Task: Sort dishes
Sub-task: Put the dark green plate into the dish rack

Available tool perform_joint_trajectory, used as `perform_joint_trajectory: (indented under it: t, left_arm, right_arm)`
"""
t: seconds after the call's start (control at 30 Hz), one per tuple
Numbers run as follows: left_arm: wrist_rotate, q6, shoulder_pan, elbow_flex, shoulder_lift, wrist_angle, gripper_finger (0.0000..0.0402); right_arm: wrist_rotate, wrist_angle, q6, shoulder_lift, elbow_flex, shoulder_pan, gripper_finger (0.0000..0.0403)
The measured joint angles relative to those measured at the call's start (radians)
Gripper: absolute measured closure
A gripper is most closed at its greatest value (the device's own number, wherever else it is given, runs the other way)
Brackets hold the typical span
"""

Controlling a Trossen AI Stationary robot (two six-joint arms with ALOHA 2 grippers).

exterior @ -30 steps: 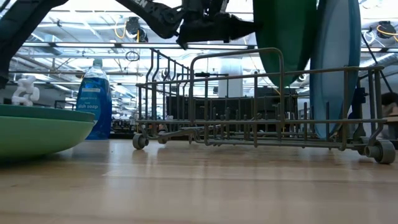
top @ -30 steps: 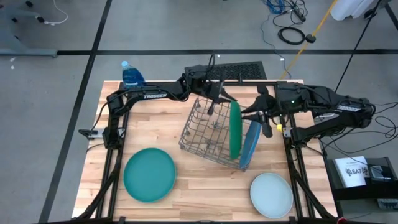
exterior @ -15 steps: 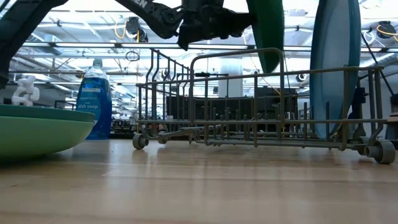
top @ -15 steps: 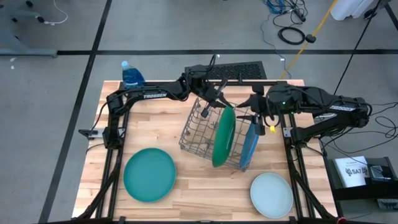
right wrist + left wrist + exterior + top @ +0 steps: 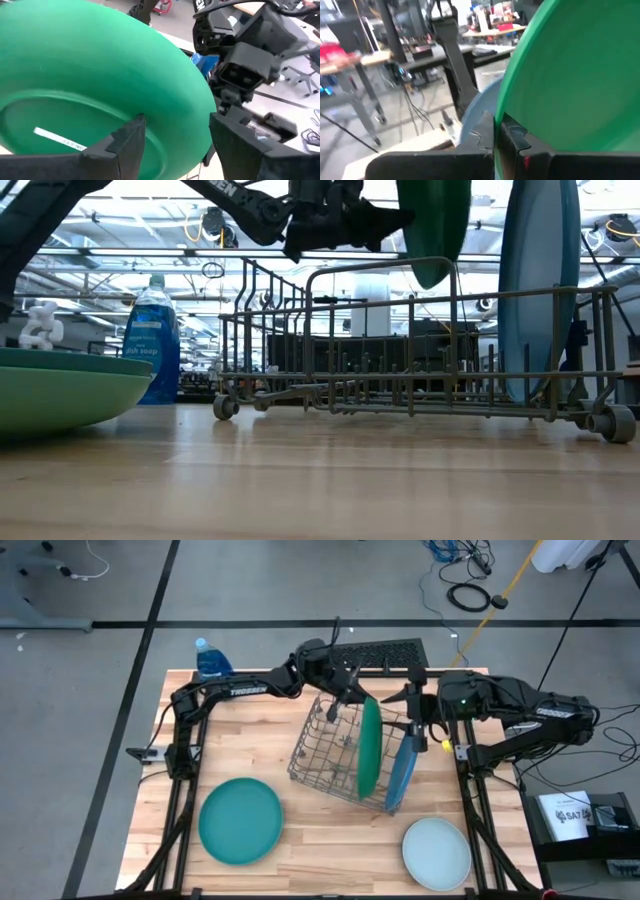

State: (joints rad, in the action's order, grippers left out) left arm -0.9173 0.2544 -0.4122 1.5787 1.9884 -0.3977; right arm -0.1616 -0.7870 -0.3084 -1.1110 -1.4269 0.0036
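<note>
Over the wooden table (image 5: 270, 765), left gripper (image 5: 352, 700) pinches the green plate (image 5: 369, 745) upright above the rack (image 5: 335, 755), seemingly for slotting; right gripper (image 5: 415, 712) spread.

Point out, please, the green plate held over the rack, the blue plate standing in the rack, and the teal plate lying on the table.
green plate (image 5: 369, 745), high view, on its edge-on face.
blue plate (image 5: 402, 775), high view, on its lower body.
teal plate (image 5: 240, 821), high view, on its centre.
</note>
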Motion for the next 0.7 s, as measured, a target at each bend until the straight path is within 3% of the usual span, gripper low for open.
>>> perform_joint_trajectory:
  t: [0.53, 0.7]
  left_arm:
    - [0.04, 0.015, -0.069, 0.002, -0.076, 0.123, 0.0401]
    - [0.004, 0.063, -0.105, 0.001, -0.074, 0.297, 0.0401]
  right_arm:
    - [0.006, -0.284, 0.192, 0.002, -0.037, 0.0, 0.0193]
    - [0.01, -0.286, 0.184, 0.002, -0.037, 0.0, 0.0193]
